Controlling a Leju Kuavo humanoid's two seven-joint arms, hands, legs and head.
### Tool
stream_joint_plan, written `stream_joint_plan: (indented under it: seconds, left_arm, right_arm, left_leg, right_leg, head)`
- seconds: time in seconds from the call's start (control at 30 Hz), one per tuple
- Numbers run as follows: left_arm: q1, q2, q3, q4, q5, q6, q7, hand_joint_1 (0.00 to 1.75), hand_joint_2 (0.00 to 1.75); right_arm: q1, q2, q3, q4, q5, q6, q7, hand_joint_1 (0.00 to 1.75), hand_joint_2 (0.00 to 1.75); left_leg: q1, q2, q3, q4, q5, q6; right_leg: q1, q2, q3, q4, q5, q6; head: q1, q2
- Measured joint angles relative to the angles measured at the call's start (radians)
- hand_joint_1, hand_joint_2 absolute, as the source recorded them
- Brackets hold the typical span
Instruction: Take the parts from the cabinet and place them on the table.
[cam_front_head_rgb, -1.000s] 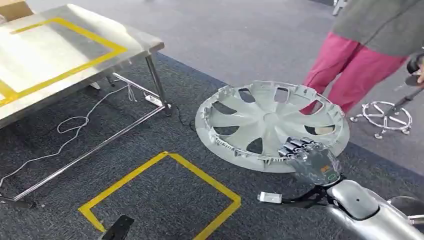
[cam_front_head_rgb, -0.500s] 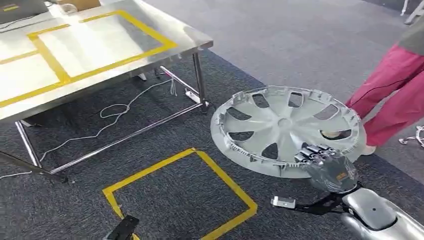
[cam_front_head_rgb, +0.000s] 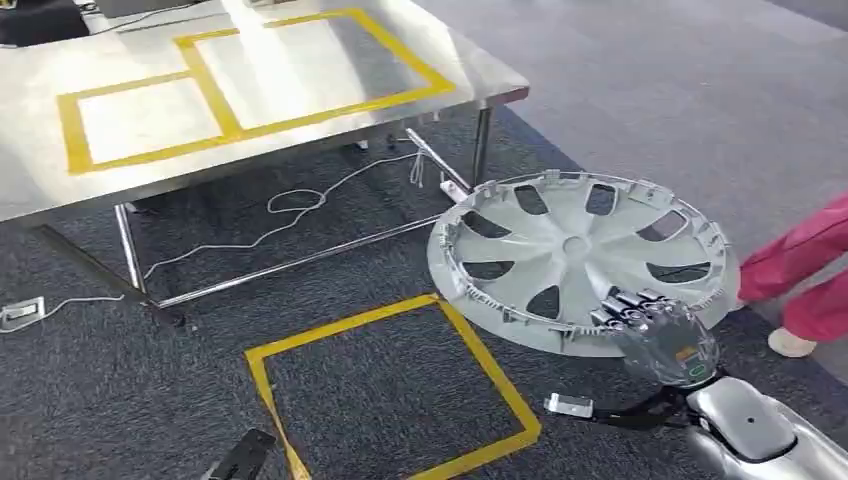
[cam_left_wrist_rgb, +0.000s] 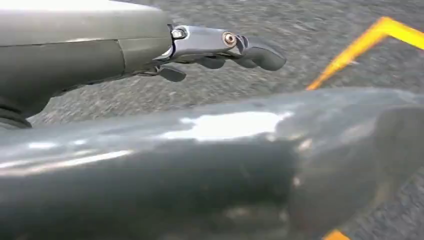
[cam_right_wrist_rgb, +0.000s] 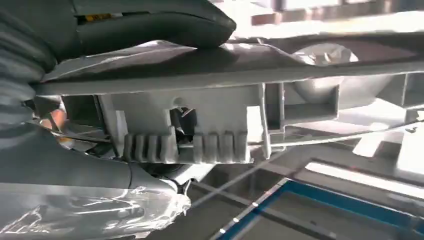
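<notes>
Wheel cover (cam_front_head_rgb: 575, 255) held at its near rim by the right robot hand (cam_front_head_rgb: 660, 335), above carpet (cam_front_head_rgb: 150, 400).

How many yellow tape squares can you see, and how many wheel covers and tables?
Yellow tape squares: 3, two on the table and one on the floor
Wheel covers: 1
Tables: 1
Total: 5

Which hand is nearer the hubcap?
Right. The right hand grips the hubcap at its near rim; the left hand hangs low over the carpet, apart from it.
</notes>
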Motion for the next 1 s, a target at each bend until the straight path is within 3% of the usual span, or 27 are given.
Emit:
stream_joint_plan:
  seconds: [0.03,0.07,0.1,0.13,0.17,0.2,0.27,0.3,0.33,0.47,0.5,0.53,0.57,0.6,0.63,0.67,0.7,0.73,0.8,0.83,0.87,0.9,0.93,1.0]
  left_arm:
    - [-0.003,0.001,0.000,0.000,0.000,0.001,0.000,0.00,0.00]
    - [-0.006,-0.001,0.000,0.000,0.000,0.001,0.000,0.00,0.00]
    - [-0.006,-0.004,0.000,0.000,0.000,0.001,0.000,0.00,0.00]
    - [-0.004,-0.004,0.000,0.000,0.000,0.001,0.000,0.00,0.00]
    - [-0.003,-0.004,0.000,0.000,0.000,0.001,0.000,0.00,0.00]
    - [-0.001,-0.003,0.000,0.000,0.000,0.001,0.000,0.00,0.00]
    - [-0.001,-0.004,0.000,0.000,0.000,0.001,0.000,0.00,0.00]
    - [-0.001,-0.004,0.000,0.000,0.000,0.001,0.000,0.00,0.00]
    - [-0.003,-0.003,0.000,0.000,0.000,0.001,0.000,0.00,0.00]
    - [0.007,-0.002,0.000,0.000,0.000,0.002,0.000,0.00,0.00]
    - [0.009,0.001,0.000,0.000,0.000,0.002,0.000,0.00,0.00]
    - [0.007,-0.002,0.000,0.000,0.000,0.002,0.000,0.00,0.00]
    - [0.003,-0.002,0.000,0.000,-0.001,0.002,0.000,0.00,0.00]
    - [0.002,-0.002,0.000,0.000,-0.002,0.002,0.000,0.00,0.00]
    - [0.002,-0.003,0.000,0.000,-0.002,0.002,0.000,0.00,0.00]
    - [0.003,-0.004,0.000,0.000,-0.002,0.002,0.000,0.00,0.00]
    - [0.004,-0.004,0.000,0.000,-0.002,0.002,0.000,0.00,0.00]
    - [0.004,-0.004,0.000,0.000,-0.001,0.002,0.000,0.00,0.00]
    - [0.003,-0.003,0.000,0.000,-0.001,0.002,0.000,0.00,0.00]
    - [0.003,-0.001,0.000,0.000,-0.001,0.002,0.000,0.00,0.00]
    - [0.000,-0.001,0.000,0.000,-0.001,0.002,0.000,0.00,0.00]
    - [0.001,-0.002,0.000,0.000,-0.001,0.002,0.000,0.00,0.00]
    - [0.002,-0.004,0.000,0.000,-0.001,0.002,-0.001,0.00,0.00]
    - [0.004,-0.001,0.001,0.000,0.000,0.002,-0.002,0.00,0.00]
  right_arm:
    - [0.003,0.000,0.000,-0.001,0.000,0.000,0.000,1.75,1.75]
    - [0.006,-0.001,-0.002,0.000,0.000,0.000,0.001,1.75,1.75]
    - [0.008,-0.001,-0.003,-0.001,0.001,0.000,0.000,1.75,1.75]
    - [0.009,-0.001,-0.003,0.000,0.002,0.000,0.000,1.75,1.75]
    - [0.011,-0.001,-0.003,-0.001,0.001,0.000,0.000,1.75,1.75]
    - [0.014,-0.001,-0.004,0.000,0.002,0.000,0.000,1.75,1.75]
    - [0.020,-0.001,-0.004,0.000,0.002,0.000,0.000,1.75,1.75]
    - [0.020,-0.001,-0.005,-0.001,0.001,0.000,0.000,1.75,1.75]
    - [0.020,-0.001,-0.005,0.000,0.001,0.000,0.000,1.75,1.75]
    - [0.023,-0.001,-0.008,-0.002,0.002,-0.001,-0.001,1.75,1.75]
    - [0.022,-0.001,-0.008,-0.002,0.002,-0.001,-0.001,1.75,1.75]
    - [0.025,-0.001,-0.009,-0.002,-0.002,-0.001,-0.001,1.75,1.75]
    - [0.027,-0.001,-0.010,-0.003,-0.006,-0.001,-0.005,1.75,1.75]
    - [0.027,-0.001,-0.013,-0.003,-0.008,0.000,-0.007,1.75,1.75]
    - [0.027,-0.001,-0.014,-0.003,-0.008,0.001,-0.008,1.75,1.75]
    - [0.027,-0.001,-0.014,-0.002,-0.008,0.001,-0.009,1.75,1.75]
    - [0.028,-0.001,-0.015,-0.002,-0.009,0.001,-0.009,1.75,1.75]
    - [0.028,-0.001,-0.016,-0.002,-0.008,0.001,-0.011,1.75,1.75]
    - [0.028,-0.001,-0.019,-0.003,-0.009,0.001,-0.012,1.75,1.75]
    - [0.028,-0.001,-0.023,-0.003,-0.009,0.001,-0.012,1.75,1.75]
    - [0.028,-0.001,-0.024,-0.003,-0.008,0.001,-0.012,1.75,1.75]
    - [0.028,-0.002,-0.026,-0.003,-0.007,0.001,-0.013,1.75,1.75]
    - [0.029,-0.004,-0.026,-0.003,-0.007,0.003,-0.015,1.75,1.75]
    - [0.029,-0.007,-0.029,-0.003,-0.006,0.007,-0.018,1.75,1.75]
  left_leg:
    - [0.003,-0.011,0.000,0.000,0.001,0.004]
    - [0.004,-0.028,0.000,0.000,0.002,0.007]
    - [0.004,-0.042,0.000,0.000,0.001,0.009]
    - [0.004,-0.057,0.000,0.000,0.001,0.009]
    - [0.004,-0.071,0.001,0.001,0.001,0.009]
    - [0.005,-0.086,0.002,0.001,0.002,0.009]
    - [0.009,-0.119,0.006,0.003,0.002,0.004]
    - [0.012,-0.133,0.006,0.005,0.001,-0.003]
    - [0.008,-0.144,-0.001,0.008,0.003,-0.011]
    - [0.016,-0.187,-0.014,0.005,0.014,-0.031]
    - [0.012,-0.147,-0.017,0.014,0.005,-0.034]
    - [0.005,-0.085,-0.034,0.047,-0.021,-0.041]
    - [0.007,-0.054,-0.066,0.113,-0.061,-0.047]
    - [0.010,-0.038,-0.107,0.203,-0.103,-0.049]
    - [0.013,-0.035,-0.147,0.290,-0.135,-0.051]
    - [0.015,-0.035,-0.166,0.329,-0.142,-0.051]
    - [0.015,-0.035,-0.159,0.320,-0.124,-0.050]
    - [0.014,-0.035,-0.135,0.270,-0.091,-0.048]
    - [0.011,-0.033,-0.035,0.089,-0.010,-0.034]
    - [0.007,-0.026,-0.001,0.028,-0.004,-0.026]
    - [0.007,-0.026,0.006,0.009,-0.013,-0.027]
    - [0.011,-0.028,0.005,0.006,-0.004,-0.041]
    - [0.011,-0.028,0.005,0.006,-0.007,-0.045]
    - [0.008,-0.029,0.005,0.006,-0.008,-0.038]
  right_leg:
    - [-0.004,0.046,-0.020,0.047,-0.027,0.001]
    - [-0.006,0.075,-0.064,0.135,-0.068,0.003]
    - [-0.005,0.087,-0.110,0.225,-0.104,0.006]
    - [-0.005,0.090,-0.147,0.289,-0.121,0.007]
    - [-0.005,0.090,-0.163,0.304,-0.111,0.007]
    - [-0.006,0.090,-0.156,0.273,-0.079,0.007]
    - [-0.012,0.103,-0.080,0.096,0.025,0.007]
    - [-0.020,0.142,-0.042,0.007,0.055,0.013]
    - [-0.024,0.182,-0.031,-0.010,0.034,0.015]
    - [-0.019,0.144,-0.023,-0.011,0.040,-0.013]
    - [-0.022,0.131,-0.021,-0.014,0.042,-0.022]
    - [-0.021,0.125,-0.021,-0.015,0.042,-0.031]
    - [-0.020,0.114,-0.021,-0.015,0.041,-0.033]
    - [-0.018,0.105,-0.022,-0.015,0.040,-0.034]
    - [-0.018,0.095,-0.022,-0.015,0.040,-0.035]
    - [-0.017,0.088,-0.022,-0.015,0.039,-0.035]
    - [-0.017,0.083,-0.021,-0.014,0.039,-0.035]
    - [-0.017,0.080,-0.021,-0.014,0.039,-0.034]
    - [-0.015,0.074,-0.016,-0.014,0.037,-0.032]
    - [-0.013,0.073,-0.017,-0.014,0.036,-0.029]
    - [-0.007,0.072,-0.021,-0.010,0.032,-0.022]
    - [-0.003,0.071,-0.023,-0.007,0.030,-0.026]
    - [-0.005,0.070,-0.020,-0.011,0.031,-0.035]
    - [-0.006,0.068,-0.015,-0.021,0.036,-0.028]
  head:
    - [0.002,0.000]
    - [0.008,0.000]
    - [0.009,0.000]
    - [0.009,0.000]
    - [0.009,0.000]
    - [0.009,0.000]
    - [0.009,0.000]
    - [0.010,0.000]
    - [0.009,0.000]
    - [0.009,0.000]
    - [0.010,0.000]
    - [0.000,0.000]
    - [-0.002,0.000]
    - [-0.001,0.000]
    - [-0.002,0.000]
    - [-0.002,0.000]
    - [-0.002,0.000]
    - [-0.003,0.000]
    - [-0.003,0.000]
    - [-0.001,0.000]
    - [-0.002,0.000]
    - [0.002,0.000]
    - [-0.001,0.000]
    - [-0.001,0.000]
